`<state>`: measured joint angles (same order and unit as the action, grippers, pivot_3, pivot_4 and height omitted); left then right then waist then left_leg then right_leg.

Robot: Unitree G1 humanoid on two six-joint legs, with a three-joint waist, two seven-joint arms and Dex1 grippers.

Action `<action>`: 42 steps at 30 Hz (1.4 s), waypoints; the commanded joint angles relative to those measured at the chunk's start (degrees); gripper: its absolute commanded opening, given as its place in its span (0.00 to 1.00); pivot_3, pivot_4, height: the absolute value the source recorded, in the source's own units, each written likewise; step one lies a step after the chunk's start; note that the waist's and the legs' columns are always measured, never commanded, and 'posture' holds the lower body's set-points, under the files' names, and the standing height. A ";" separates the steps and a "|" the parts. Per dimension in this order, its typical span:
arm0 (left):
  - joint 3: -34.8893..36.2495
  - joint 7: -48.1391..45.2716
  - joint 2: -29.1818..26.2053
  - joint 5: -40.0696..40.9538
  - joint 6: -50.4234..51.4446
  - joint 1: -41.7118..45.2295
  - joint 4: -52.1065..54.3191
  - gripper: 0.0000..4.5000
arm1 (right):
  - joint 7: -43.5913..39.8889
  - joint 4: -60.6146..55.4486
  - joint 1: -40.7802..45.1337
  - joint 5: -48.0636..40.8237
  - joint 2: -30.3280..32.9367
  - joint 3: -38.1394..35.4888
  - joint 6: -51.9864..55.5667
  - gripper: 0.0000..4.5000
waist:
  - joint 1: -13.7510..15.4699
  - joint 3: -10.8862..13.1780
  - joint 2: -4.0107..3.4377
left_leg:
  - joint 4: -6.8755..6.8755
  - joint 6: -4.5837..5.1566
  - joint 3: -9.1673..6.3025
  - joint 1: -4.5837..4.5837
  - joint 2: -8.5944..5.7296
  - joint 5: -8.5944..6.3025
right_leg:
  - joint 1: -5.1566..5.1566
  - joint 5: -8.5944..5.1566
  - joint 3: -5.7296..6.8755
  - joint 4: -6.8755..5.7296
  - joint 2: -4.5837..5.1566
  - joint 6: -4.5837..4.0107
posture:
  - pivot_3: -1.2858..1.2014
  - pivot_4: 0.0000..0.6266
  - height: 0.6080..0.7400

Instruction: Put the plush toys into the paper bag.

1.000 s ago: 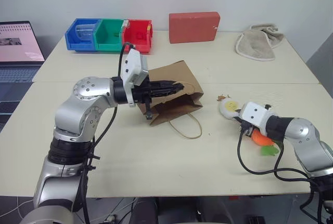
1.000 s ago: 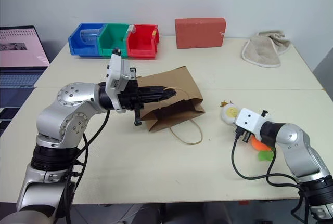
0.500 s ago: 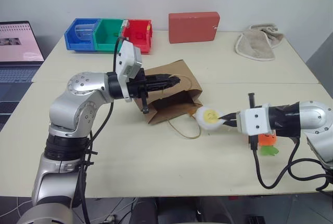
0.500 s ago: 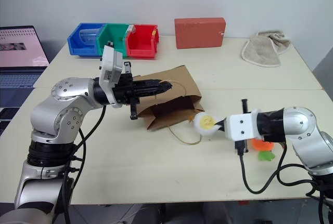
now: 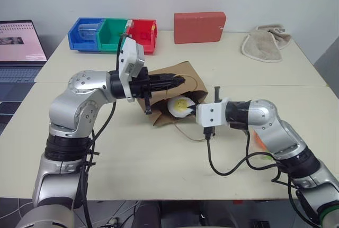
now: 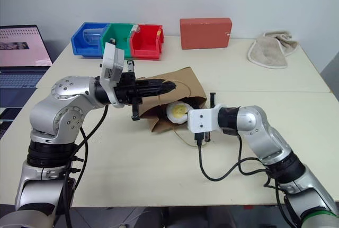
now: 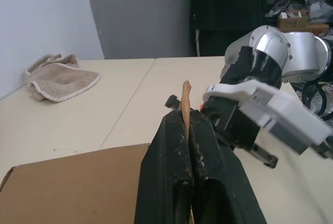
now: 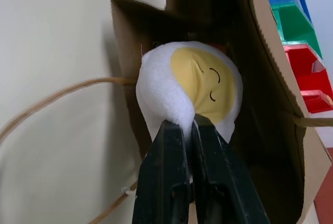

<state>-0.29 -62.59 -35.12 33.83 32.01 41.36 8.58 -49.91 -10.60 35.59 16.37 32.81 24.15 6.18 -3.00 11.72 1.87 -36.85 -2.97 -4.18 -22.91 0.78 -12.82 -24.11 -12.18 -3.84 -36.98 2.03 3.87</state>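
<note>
At the mouth of the paper bag (image 5: 183, 91), which lies on its side on the desk (image 5: 159, 159), the right gripper (image 8: 188, 126) pinches the white egg plush toy (image 8: 190, 89) between its fingers (image 8: 169, 151), the toy sitting right in the opening. Above it, the left gripper (image 7: 186, 122) has its fingers pressed together on the bag's thin handle (image 7: 186, 99), holding the upper edge up. Just beside the right forearm, a sliver of the orange carrot toy (image 5: 258, 138) shows on the desk.
</note>
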 commanded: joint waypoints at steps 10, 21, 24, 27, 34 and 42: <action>0.95 0.29 0.17 0.93 -0.11 1.93 1.37 0.00 | 11.30 10.17 4.73 10.76 -12.09 4.34 -1.73 0.01 | -0.20 0.00 0.00 | 0.00 0.00 -0.04 0.01 0.00 0.00 | 0.00 0.01 0.03 -0.04 0.00 -0.01 | 0.52 0.24 1.00; 1.31 0.23 -0.35 0.27 -0.82 2.20 0.07 0.00 | 11.30 11.69 4.00 8.90 -15.10 2.24 -0.92 0.59 | -0.24 0.00 -0.01 | 0.01 0.00 -0.06 0.01 0.00 0.00 | 0.00 0.01 0.05 -0.04 0.00 -0.01 | 0.52 0.24 1.00; 0.83 0.18 -0.20 -0.19 -1.26 1.72 -0.01 0.00 | 7.37 5.69 2.67 5.22 -14.33 -0.08 3.37 0.81 | -0.23 0.00 -0.01 | 0.01 0.00 -0.07 0.00 0.00 0.00 | 0.00 0.01 0.05 -0.04 -0.01 -0.01 | 0.52 0.24 1.00; 0.68 0.24 0.08 -0.36 -1.52 1.68 -0.29 0.00 | 3.40 -0.35 1.29 1.87 -12.71 -2.00 8.02 0.99 | 0.04 0.00 -0.01 | 0.02 0.00 -0.12 -0.01 0.00 0.00 | 0.02 0.00 0.09 -0.03 0.00 0.00 | 0.52 0.24 1.00; -0.11 0.18 1.42 -1.48 -3.18 2.49 -2.54 0.00 | -9.52 -15.28 -3.37 -12.19 -3.12 -7.75 16.41 0.99 | 0.19 0.00 -0.01 | 0.00 0.00 -0.14 0.00 0.01 0.00 | 0.04 -0.01 0.14 -0.03 0.00 -0.01 | 0.52 0.24 1.00; -0.91 0.31 2.24 -1.30 -3.37 1.01 -0.84 0.00 | -15.25 -20.93 -12.69 -25.20 13.76 -24.84 26.35 0.99 | 0.80 0.00 0.00 | 0.00 0.01 -0.14 -0.02 0.00 0.00 | 0.06 -0.03 0.14 0.01 0.01 -0.04 | 0.52 0.24 1.00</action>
<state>-1.78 -62.08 -32.87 32.31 29.51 42.32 5.15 -64.54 -30.64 24.19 -7.24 44.43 3.60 30.95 -2.20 11.72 1.87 -36.86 -2.96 -4.31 -22.93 0.77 -12.83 -24.05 -12.21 -3.72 -36.96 2.04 3.83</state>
